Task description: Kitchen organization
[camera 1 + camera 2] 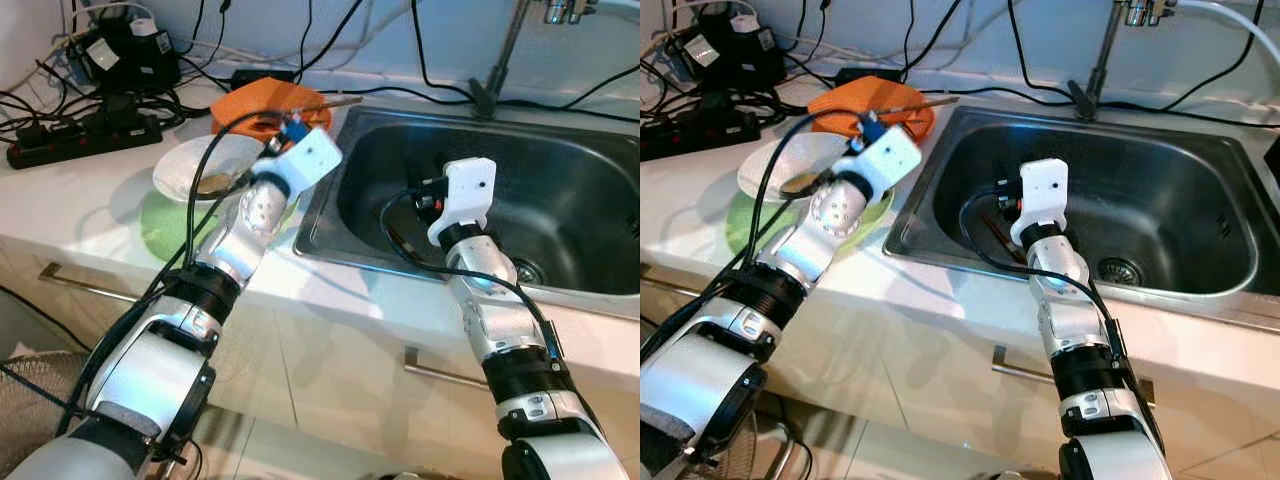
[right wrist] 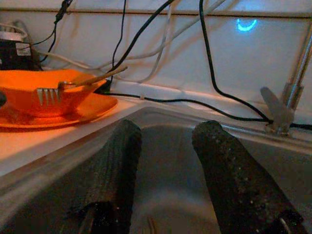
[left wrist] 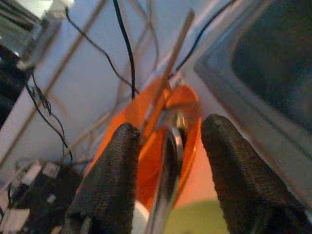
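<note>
The left gripper (image 3: 168, 161) hangs by the orange bowl's rim, its fingers spread around a metal utensil (image 3: 168, 161). At 1 o'clock from the white bowl sits the orange bowl (image 1: 262, 105). The right gripper (image 2: 165, 170), spread and empty, hovers inside the sink (image 1: 560, 200).

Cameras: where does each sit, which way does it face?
Head eyes: look down at the sink and counter; both silver arms show.
Left wrist: looks along the open left pincer at the orange bowl and its utensils.
Right wrist: inside the sink, faces along the open right pincer toward the back wall.
Shared: both wrist views catch the orange bowl.
</note>
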You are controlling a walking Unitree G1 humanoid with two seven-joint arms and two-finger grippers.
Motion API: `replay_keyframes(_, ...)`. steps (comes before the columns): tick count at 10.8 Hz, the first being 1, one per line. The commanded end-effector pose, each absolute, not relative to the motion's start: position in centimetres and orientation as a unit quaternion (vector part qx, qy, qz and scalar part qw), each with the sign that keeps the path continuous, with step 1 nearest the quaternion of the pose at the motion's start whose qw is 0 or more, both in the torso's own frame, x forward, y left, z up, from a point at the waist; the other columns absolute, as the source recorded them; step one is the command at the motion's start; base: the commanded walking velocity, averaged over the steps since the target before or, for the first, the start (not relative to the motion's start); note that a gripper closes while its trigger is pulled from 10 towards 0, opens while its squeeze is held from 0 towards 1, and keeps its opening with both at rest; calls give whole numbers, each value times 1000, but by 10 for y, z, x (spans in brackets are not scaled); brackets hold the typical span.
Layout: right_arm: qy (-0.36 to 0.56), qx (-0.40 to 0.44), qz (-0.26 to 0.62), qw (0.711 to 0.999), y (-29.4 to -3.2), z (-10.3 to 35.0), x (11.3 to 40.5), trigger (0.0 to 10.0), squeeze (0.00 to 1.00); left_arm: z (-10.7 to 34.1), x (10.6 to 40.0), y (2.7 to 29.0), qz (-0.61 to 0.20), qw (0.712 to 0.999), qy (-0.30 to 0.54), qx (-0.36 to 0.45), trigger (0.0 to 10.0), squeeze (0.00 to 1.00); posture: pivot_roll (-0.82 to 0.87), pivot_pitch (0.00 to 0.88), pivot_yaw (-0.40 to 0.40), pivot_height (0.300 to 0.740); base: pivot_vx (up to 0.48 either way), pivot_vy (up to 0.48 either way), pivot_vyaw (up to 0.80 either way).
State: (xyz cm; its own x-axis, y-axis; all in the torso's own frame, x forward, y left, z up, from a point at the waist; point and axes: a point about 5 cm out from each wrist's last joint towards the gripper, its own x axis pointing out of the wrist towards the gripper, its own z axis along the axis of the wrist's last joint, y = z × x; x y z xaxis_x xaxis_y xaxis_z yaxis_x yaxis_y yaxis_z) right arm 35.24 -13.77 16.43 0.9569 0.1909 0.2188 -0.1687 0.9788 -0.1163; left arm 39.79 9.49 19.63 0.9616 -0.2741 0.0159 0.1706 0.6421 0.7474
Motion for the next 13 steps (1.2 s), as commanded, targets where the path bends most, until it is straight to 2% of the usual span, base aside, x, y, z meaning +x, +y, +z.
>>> replay_keyframes(1,-119,-46,95,987,-135,168,351,10000,0,208,402,95,-110,903,-76,409,0,0,13,19,45,740,0,0,0)
replay_keyframes(10,-108,-48,86,989,-137,169,351,10000,0,214,403,93,-98,901,-93,412,0,0,27,16,41,740,0,0,0)
replay_keyframes(11,-107,-49,88,989,-136,170,352,10000,0,217,402,94,-92,898,-97,420,1255,0,30,16,39,740,0,0,0)
replay_keyframes(12,-106,-49,90,989,-135,170,352,10000,0,217,402,94,-89,896,-97,425,8941,0,33,14,36,740,0,0,0)
replay_keyframes(13,-105,-49,91,989,-134,169,352,10000,0,216,401,94,-89,897,-93,424,10000,0,33,16,37,740,0,0,0)
